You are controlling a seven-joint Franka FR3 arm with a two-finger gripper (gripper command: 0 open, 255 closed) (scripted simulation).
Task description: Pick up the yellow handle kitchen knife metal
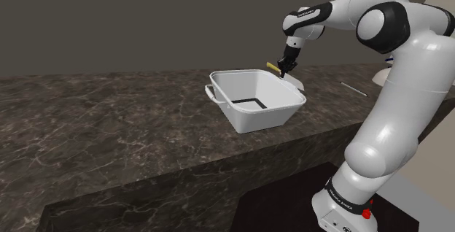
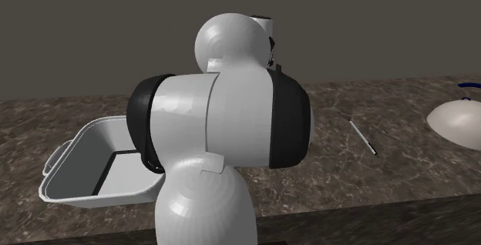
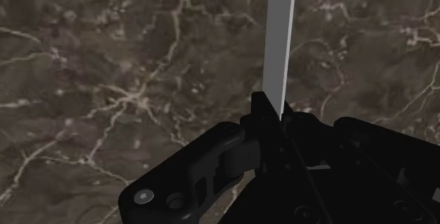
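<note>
My black gripper (image 1: 285, 64) hangs above the dark marble counter (image 1: 109, 121), just past the far corner of a white tub (image 1: 257, 99), and it is shut on the knife. The knife's yellow handle (image 1: 271, 66) sticks out of the fingers toward the shoulder view's left. In the wrist view its flat grey blade (image 3: 279, 39) runs straight out from between the closed fingers of the gripper (image 3: 275, 113), over the veined counter below. In the second exterior view the arm's white and black joints hide the hand and the knife.
The white tub (image 2: 85, 139) has loop handles on its ends and a pale bottom with a dark band along its edge. A thin pale stick (image 2: 362, 137) lies on the counter beyond the arm, and a white domed object (image 2: 459, 120) sits further along. A grey wall backs the counter.
</note>
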